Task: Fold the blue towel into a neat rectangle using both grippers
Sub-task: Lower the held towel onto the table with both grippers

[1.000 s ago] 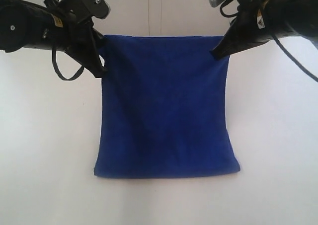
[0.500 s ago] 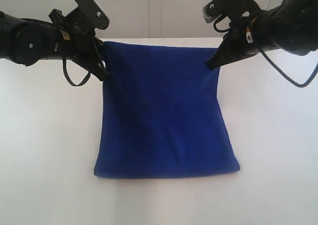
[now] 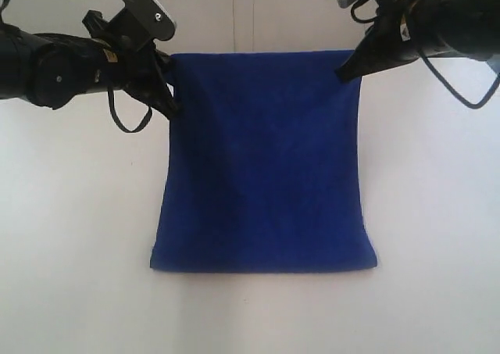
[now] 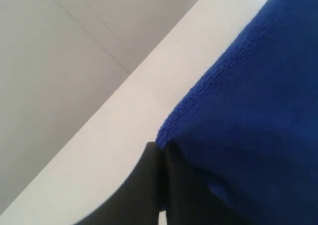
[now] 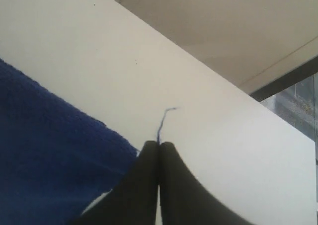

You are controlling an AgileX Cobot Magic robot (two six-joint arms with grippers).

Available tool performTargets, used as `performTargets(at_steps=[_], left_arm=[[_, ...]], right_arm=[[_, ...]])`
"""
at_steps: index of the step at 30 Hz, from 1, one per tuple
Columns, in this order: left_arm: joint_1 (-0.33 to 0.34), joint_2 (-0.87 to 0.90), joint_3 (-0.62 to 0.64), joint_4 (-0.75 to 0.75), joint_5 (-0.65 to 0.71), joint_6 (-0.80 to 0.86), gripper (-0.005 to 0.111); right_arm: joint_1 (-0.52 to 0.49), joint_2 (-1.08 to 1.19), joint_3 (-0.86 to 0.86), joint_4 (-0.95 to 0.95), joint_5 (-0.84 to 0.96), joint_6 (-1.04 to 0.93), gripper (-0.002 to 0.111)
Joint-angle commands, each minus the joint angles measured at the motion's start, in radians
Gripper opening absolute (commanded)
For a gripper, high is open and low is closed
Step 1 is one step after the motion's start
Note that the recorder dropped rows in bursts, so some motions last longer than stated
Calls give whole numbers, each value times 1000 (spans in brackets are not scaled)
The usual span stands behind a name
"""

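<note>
So, reading the exterior view from left to right: the left gripper (image 3: 169,105) sat at upper left, jaws pressed together on the top left corner of the blue towel (image 3: 266,166). Its wrist view backed that up, with the black tips closed right where the blue edge ran in. The towel filled the middle of the frame. Its top edge was lifted and stretched pretty much level between the two arms, and its bottom edge lay on the white table (image 3: 70,252) at lower centre, a bit wider than the top. Over at upper right, the right gripper (image 3: 344,74) was pinching the other top corner, and in its wrist view the tips were shut tight with a loose blue thread (image 5: 163,119) poking out just past them. What I think the next move hangs on is that the held edge ran side to side across the frame, about parallel to the resting bottom edge, and the rest of the cloth lay straight down-frame from both pincers. Neither arm was nearer, since each had its own corner. The left one did grip a touch lower down the side than the right. My guess is both would need to travel together toward that bottom edge, or the fold would land skewed. I couldn't tell whether the cloth was already doubled.
</note>
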Motion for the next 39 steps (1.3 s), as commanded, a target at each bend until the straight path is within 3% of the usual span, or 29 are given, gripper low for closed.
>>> performTargets(at_steps=[1,22,33,39], left_arm=[[4,41,-5,-5,-27,-18,0],[25,151,-7,-7,-146,61,0],[25,317,-154,-7,-163,58,0],[25,329,-154,-9,-163,60,0]], right_arm=[[-9,58,-4,-7,-25,8,0],[-34,199,-10,-7,-153,8,0],[-49,347,-156,-7,-156,8,0],[-49,397,-188,-7,-158,6,0]])
